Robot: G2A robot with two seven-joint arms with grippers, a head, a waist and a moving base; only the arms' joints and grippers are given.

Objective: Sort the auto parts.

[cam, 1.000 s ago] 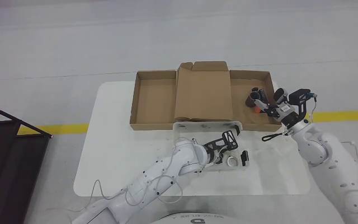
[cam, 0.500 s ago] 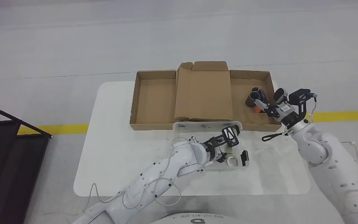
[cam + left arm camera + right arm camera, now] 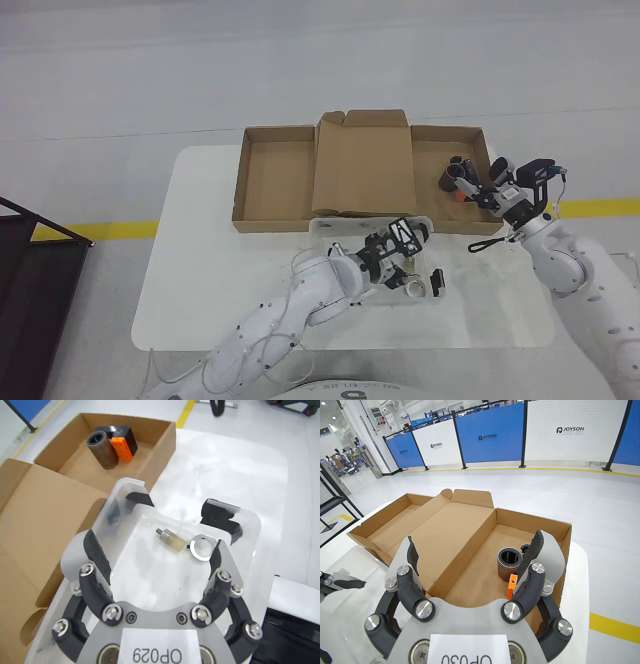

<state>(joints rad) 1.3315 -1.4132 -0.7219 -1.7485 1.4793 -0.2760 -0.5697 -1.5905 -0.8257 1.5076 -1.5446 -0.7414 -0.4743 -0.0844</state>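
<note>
A white tray [image 3: 326, 226] [image 3: 130, 483] stands in front of the cardboard box [image 3: 275, 180] [image 3: 460, 530]. In it lie a pale cylinder with a metal stud [image 3: 172, 540], a metal ring [image 3: 193, 547] [image 3: 413, 289] and black clips [image 3: 220, 515] [image 3: 437, 281]. My left gripper [image 3: 153, 540] [image 3: 403, 236] hangs open above the tray with nothing between its fingers. My right gripper [image 3: 474, 537] [image 3: 497, 188] stands open at the box's right compartment. That compartment holds a dark metal sleeve [image 3: 508, 565] [image 3: 102, 450] [image 3: 455, 175], an orange block [image 3: 512, 587] [image 3: 121, 449] and a black part [image 3: 130, 437].
The box's middle section is covered by a folded flap [image 3: 365, 165] and its left compartment [image 3: 272, 185] has a bare floor. A yellow floor line [image 3: 600, 207] runs past the white table [image 3: 200, 260]. A dark rack [image 3: 30, 290] stands at the far left.
My left gripper has risen, staying over about the same spot in the tray. The right gripper has not moved.
</note>
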